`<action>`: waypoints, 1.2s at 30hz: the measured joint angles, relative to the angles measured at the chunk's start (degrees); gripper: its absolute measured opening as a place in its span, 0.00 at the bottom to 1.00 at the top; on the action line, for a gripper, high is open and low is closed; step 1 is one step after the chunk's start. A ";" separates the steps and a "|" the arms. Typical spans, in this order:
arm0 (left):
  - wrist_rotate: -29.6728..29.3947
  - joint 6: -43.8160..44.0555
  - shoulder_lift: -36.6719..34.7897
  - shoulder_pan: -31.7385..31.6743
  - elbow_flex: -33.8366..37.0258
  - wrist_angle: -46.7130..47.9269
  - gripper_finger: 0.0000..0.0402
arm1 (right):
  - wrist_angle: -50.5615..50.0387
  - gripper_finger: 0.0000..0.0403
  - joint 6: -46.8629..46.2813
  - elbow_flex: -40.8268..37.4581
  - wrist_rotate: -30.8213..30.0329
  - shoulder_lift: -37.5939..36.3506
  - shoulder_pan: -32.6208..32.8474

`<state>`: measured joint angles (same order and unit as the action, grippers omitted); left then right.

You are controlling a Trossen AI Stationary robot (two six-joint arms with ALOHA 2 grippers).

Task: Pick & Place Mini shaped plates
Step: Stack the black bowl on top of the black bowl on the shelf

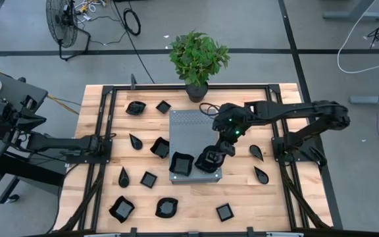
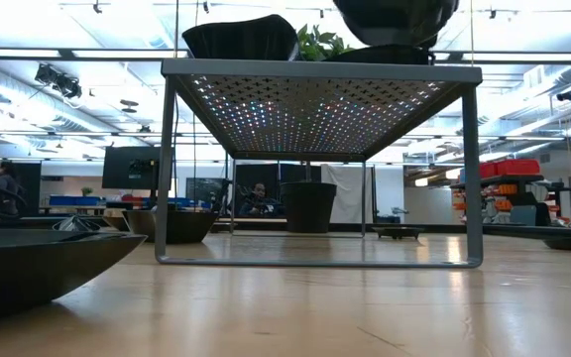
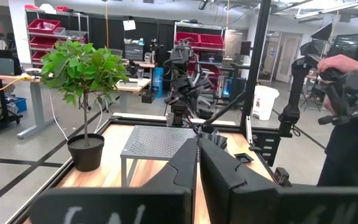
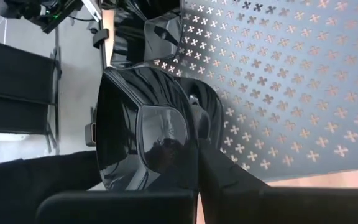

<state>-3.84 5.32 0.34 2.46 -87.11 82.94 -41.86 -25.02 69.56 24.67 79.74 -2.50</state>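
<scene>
The mini shaped plates are glossy black dishes. Several lie on the wooden table around a grey perforated stand (image 1: 193, 131). One squarish plate (image 1: 180, 164) sits on the stand's near edge and also shows in the low view (image 2: 241, 38). My right gripper (image 1: 213, 155) hangs over the stand's near right corner, shut on another squarish plate (image 4: 143, 134). My left gripper (image 3: 197, 177) waits shut and level at the table's left side, touching nothing. My right gripper holds the squarish plate by its rim (image 4: 194, 134), coming slanting down from the table's right. One finger (image 4: 229, 177) shows against the outside of that rim; the other is lost against the dark dish. Whether the plate touches the stand, I cannot tell.
A potted plant (image 1: 198, 56) stands at the far edge behind the stand. Teardrop plates (image 1: 256, 151) (image 1: 261, 175) lie to the right of it, with square and wavy ones on the left and near side (image 1: 224, 212). A person (image 3: 353, 93) stands beyond the table's near side.
</scene>
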 joint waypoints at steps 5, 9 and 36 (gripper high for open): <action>0.00 -0.03 0.02 0.02 0.00 0.01 0.06 | -0.03 0.00 -1.14 0.00 0.01 2.04 0.00; 0.00 -0.03 0.01 0.02 0.00 0.00 0.06 | 0.20 0.00 -1.72 -0.02 0.01 3.26 0.00; 0.00 0.00 0.02 0.00 0.02 0.00 0.06 | 0.39 0.00 -9.09 -0.82 0.23 4.44 0.31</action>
<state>-3.84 5.32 0.36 2.46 -87.09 82.94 -41.47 -34.11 68.74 24.90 84.18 -2.20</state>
